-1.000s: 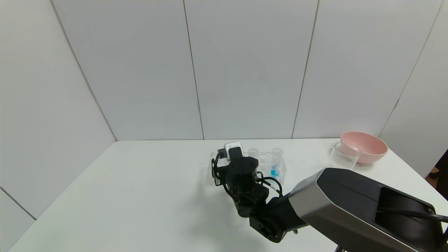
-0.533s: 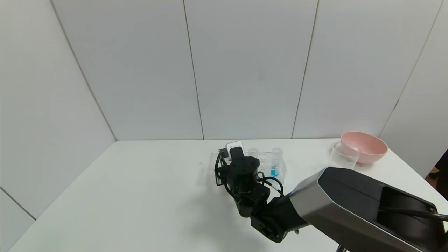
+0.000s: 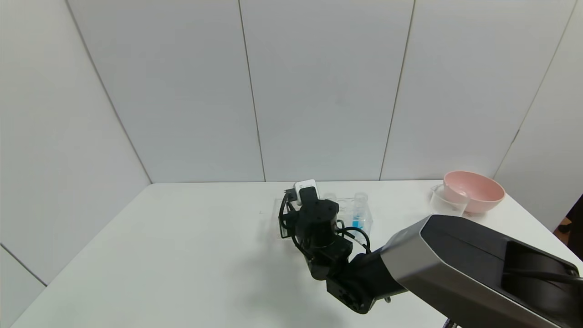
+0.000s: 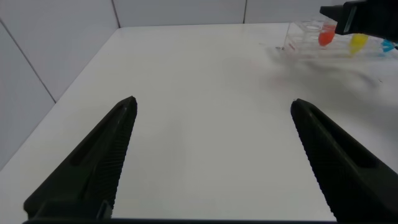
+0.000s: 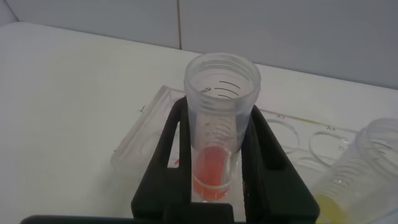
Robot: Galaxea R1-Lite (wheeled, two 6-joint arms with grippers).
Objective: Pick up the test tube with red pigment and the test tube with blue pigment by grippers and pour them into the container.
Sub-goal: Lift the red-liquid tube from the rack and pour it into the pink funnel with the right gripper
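Both right gripper (image 5: 214,180) jaws around red-pigment tube (image 5: 219,134), above rack (image 5: 146,134).

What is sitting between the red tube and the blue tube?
A tube with yellow liquid sits between the red tube and the blue tube, as the left wrist view shows.
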